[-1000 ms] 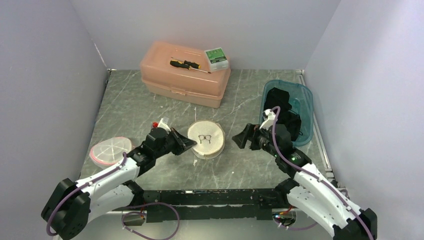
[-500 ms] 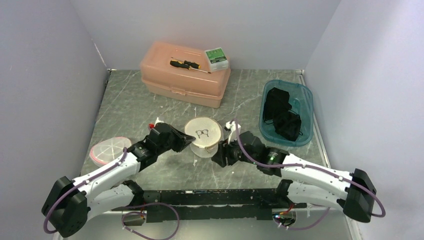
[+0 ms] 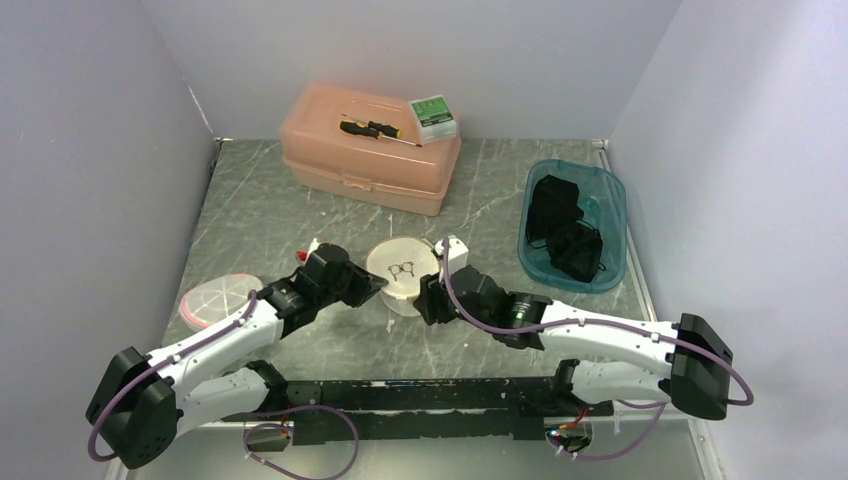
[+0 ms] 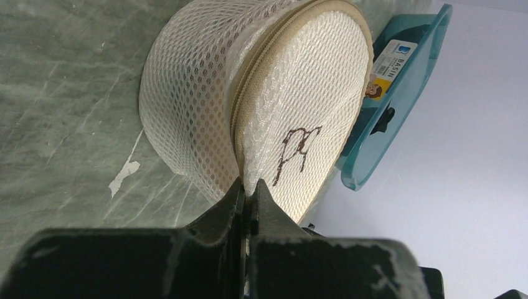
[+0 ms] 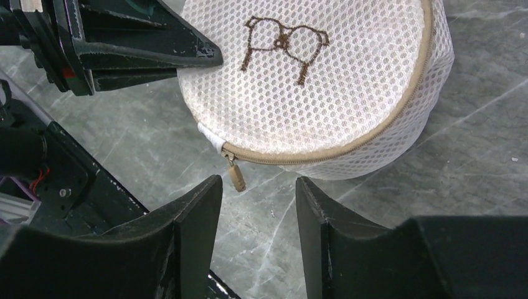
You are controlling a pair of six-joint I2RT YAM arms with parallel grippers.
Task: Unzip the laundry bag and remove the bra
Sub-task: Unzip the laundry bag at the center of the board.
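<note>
Left gripper (image 4: 249, 188), pressed together, pinches the rim of the laundry bag (image 3: 404, 270), which sits mid-table on the grey marbled surface (image 3: 480, 195). The right gripper (image 5: 258, 184) stands spread just short of the zipper pull (image 5: 235, 178). Pale lilac walls (image 3: 400, 50) enclose three sides.

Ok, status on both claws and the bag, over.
Left claw shut on round white mesh laundry bag. Right claw open, just short of tan zipper pull. Zip closed, nothing blocking.

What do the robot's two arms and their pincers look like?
Both the left arm and right arm are white shells with black joints and black shoulder blocks, a purple cable looping along each. The left pincer and right pincer have black, wedge-shaped fingers with scuffed edges.
</note>
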